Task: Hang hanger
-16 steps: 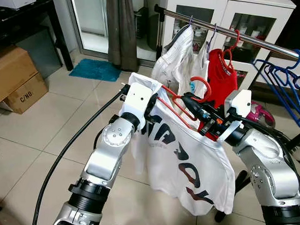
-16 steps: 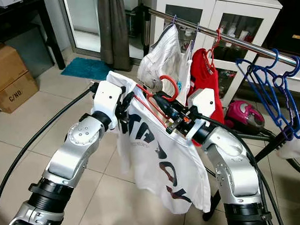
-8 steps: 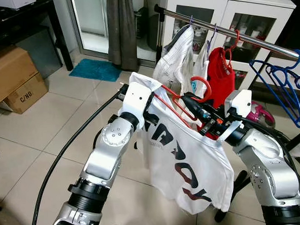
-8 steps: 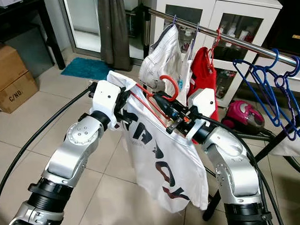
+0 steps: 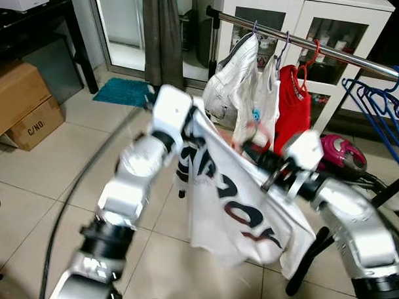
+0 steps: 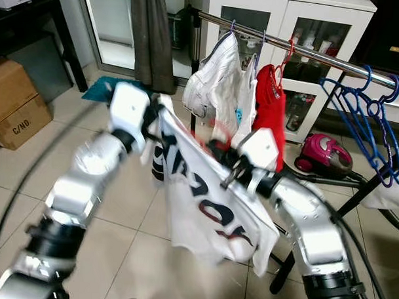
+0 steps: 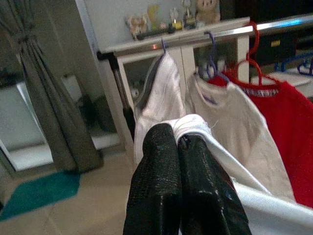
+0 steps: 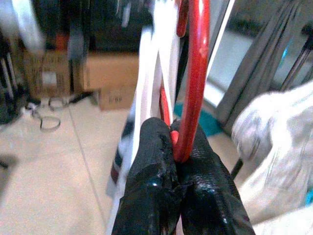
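Right wrist view: the right gripper [image 8: 175,147] has its jaws pinching the red hanger [image 8: 193,78] at the base of its hook.
Left wrist view: the left gripper [image 7: 177,142] has its jaws pressed together on a fold of the white T-shirt [image 5: 240,203].
Hanger: held up in front of the robot between the two arms, near the metal rail [image 6: 308,55] but not on it; in the eye views it is blurred and mostly covered by the shirt.
T-shirt: white with dark lettering, draped over the hanger and hanging between the arms.
Rail: runs across behind the shirt; a white garment [image 5: 231,78] and a red top [image 6: 270,109] hang on it, with blue hangers [image 6: 364,119] further to the robot's right.
Arms: both smeared, probably by motion.
Floor: pale tiles [image 5: 41,177], a teal mat [image 5: 123,91], cardboard boxes [image 5: 21,104] on the robot's left.
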Tool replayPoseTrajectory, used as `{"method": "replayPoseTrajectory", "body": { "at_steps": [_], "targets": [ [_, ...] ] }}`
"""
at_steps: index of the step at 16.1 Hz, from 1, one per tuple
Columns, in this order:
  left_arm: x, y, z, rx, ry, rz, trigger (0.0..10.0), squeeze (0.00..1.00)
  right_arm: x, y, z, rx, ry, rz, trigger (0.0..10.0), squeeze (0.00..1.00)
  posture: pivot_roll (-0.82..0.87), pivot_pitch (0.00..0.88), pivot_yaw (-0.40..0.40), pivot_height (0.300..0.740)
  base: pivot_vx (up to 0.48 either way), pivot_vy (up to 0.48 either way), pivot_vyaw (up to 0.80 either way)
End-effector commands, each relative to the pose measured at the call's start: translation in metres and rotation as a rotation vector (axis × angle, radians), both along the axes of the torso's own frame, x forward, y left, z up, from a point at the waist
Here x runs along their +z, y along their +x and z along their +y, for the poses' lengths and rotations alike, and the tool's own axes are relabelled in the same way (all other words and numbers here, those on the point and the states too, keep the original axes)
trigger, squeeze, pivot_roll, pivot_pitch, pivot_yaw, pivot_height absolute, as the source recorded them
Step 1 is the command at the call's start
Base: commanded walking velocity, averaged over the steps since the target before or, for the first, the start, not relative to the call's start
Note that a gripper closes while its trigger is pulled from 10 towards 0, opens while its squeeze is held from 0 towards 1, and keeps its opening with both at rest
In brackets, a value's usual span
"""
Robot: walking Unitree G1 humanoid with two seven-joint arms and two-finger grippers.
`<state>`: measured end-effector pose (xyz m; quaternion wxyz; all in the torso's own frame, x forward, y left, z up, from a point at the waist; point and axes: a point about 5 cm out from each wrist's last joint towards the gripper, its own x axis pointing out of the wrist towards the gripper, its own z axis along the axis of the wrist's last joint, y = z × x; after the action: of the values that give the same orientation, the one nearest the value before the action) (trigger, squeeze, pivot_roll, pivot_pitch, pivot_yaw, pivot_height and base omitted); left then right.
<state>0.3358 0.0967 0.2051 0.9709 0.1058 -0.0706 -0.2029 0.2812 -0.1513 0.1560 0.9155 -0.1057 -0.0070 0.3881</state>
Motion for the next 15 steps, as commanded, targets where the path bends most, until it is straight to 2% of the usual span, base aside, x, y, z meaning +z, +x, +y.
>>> {"method": "replayPoseTrajectory", "body": {
  "at_steps": [1, 3, 5, 6, 8, 10, 12, 15],
  "targets": [
    [0.010, 0.000, 0.000, -0.023, -0.003, -0.022, 0.0, 0.00, -0.003, 0.000, -0.005, -0.027, -0.049, -0.006, 0.0, 0.00, 0.01, 0.000, 0.023, 0.740, 0.000, 0.000, 0.00],
    [0.016, 0.001, 0.003, -0.029, 0.010, -0.030, 0.0, 0.00, -0.008, 0.000, -0.009, -0.057, -0.071, 0.008, 0.0, 0.00, 0.01, 0.000, 0.026, 0.740, 0.000, 0.000, 0.00],
    [0.022, 0.009, 0.021, 0.029, 0.049, -0.042, 0.0, 0.00, -0.012, -0.001, -0.017, -0.103, -0.073, 0.024, 0.0, 0.00, 0.00, 0.000, 0.026, 0.740, 0.000, 0.000, 0.00],
    [0.025, 0.016, 0.040, 0.091, 0.074, -0.045, 0.0, 0.00, -0.011, -0.002, -0.021, -0.123, -0.033, 0.027, 0.0, 0.00, 0.00, 0.000, 0.027, 0.740, 0.000, 0.000, 0.00],
    [0.028, 0.023, 0.067, 0.172, 0.107, -0.043, 0.0, 0.00, -0.005, -0.006, -0.024, -0.119, 0.023, 0.016, 0.0, 0.00, 0.00, 0.000, 0.028, 0.740, 0.000, 0.000, 0.00],
    [0.029, 0.027, 0.088, 0.229, 0.140, -0.040, 0.0, 0.00, -0.001, -0.009, -0.024, -0.103, 0.064, 0.007, 0.0, 0.00, 0.00, 0.000, 0.028, 0.740, 0.000, 0.000, 0.00],
    [0.025, 0.033, 0.123, 0.320, 0.202, -0.001, 0.0, 0.00, 0.006, -0.014, -0.025, -0.061, 0.123, -0.013, 0.0, 0.00, 0.01, 0.000, 0.030, 0.740, 0.000, 0.000, 0.00],
    [0.013, 0.035, 0.139, 0.363, 0.198, 0.045, 0.0, 0.00, 0.013, -0.017, -0.022, -0.018, 0.172, -0.028, 0.0, 0.00, 0.01, 0.000, 0.030, 0.740, 0.000, 0.000, 0.00]
  ]
}}
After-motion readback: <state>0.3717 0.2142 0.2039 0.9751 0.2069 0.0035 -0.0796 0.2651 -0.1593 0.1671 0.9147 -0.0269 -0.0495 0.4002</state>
